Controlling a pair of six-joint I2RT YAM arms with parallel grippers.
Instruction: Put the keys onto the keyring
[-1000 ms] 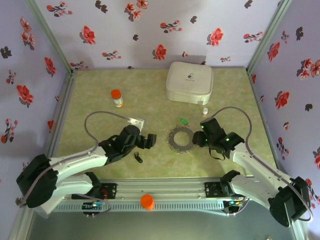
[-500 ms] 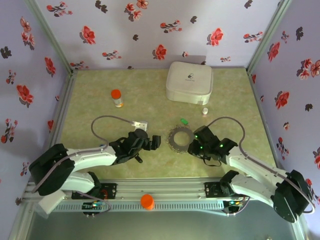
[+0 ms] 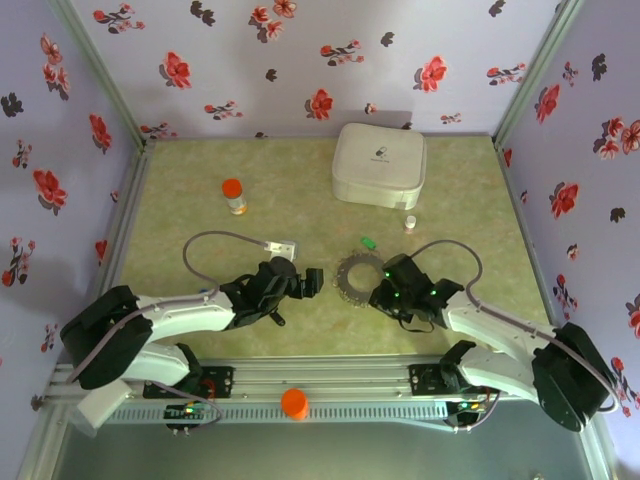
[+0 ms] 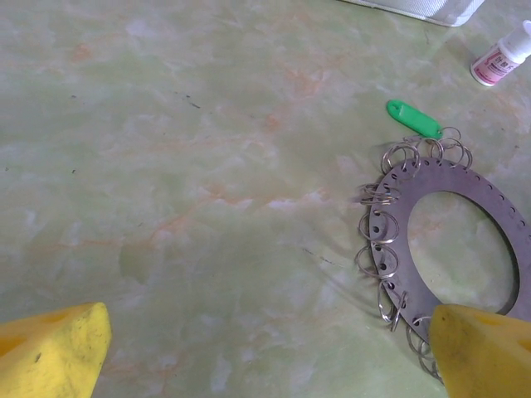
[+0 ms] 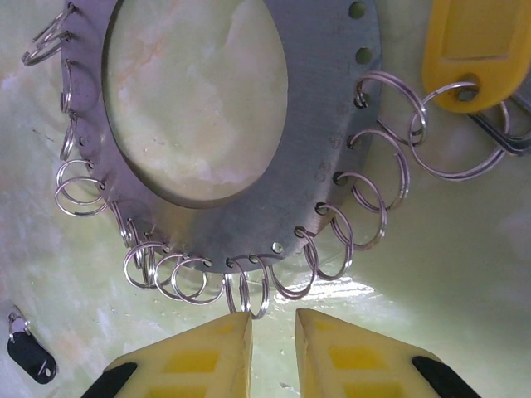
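Several small loops crowded the keyring's edge beside the right hand, nearly closed yet gripping nothing, so it could snag two or shove the keyring.

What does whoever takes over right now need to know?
Left hand: open wide, empty, beside the keyring.
Right hand: jaws nearly together at the keyring's edge, by a split ring; grip unclear.
Yellow key: looks hooked onto the keyring.
Green key: at the rim, attachment unclear.
Black key: loose on the table, apart.
To do: add black key, check green.
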